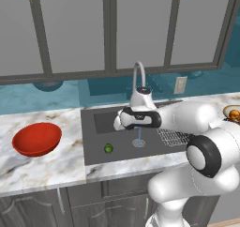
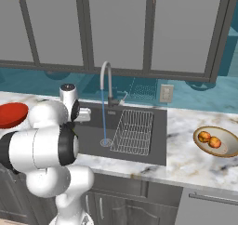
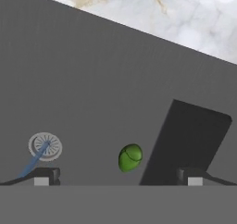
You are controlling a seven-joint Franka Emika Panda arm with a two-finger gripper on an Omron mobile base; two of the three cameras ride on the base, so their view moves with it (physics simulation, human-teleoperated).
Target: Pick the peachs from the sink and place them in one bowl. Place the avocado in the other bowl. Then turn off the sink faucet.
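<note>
The gripper [image 3: 118, 177] is hanging over the sink [image 1: 101, 120], fingers spread wide with nothing between them. In the hand view the avocado [image 3: 130, 157] sits on the dark grey sink floor just past the fingertips, roughly centred between them but not touching either one. The round silver drain [image 3: 45, 145] is off toward the left finger, with a thin blue stream of water [image 3: 32, 162] landing on it, so the sink faucet [image 2: 107, 82] is running. From the left base view the avocado is below the hand and a bit to its left, near the front wall of the basin.

Both peachs [image 2: 209, 139] are in the tan bowl [image 2: 231, 149], side by side and touching, well away to the gripper's right on the bench [image 2: 186, 161]. The red bowl [image 1: 36, 139] is on the other side, left of the sink, and it's got nothing in it. A wire mesh rack [image 2: 134, 131] lies in the right half of the basin, past the drain from the gripper.

Surface is white marble with tan and grey veining, dark grey cabinets underneath. Behind it there's a teal backsplash with a wall outlet [image 2: 166, 93] to the right of the faucet, and grey-framed glass-front cabinets [image 2: 116, 26] running across the top.
</note>
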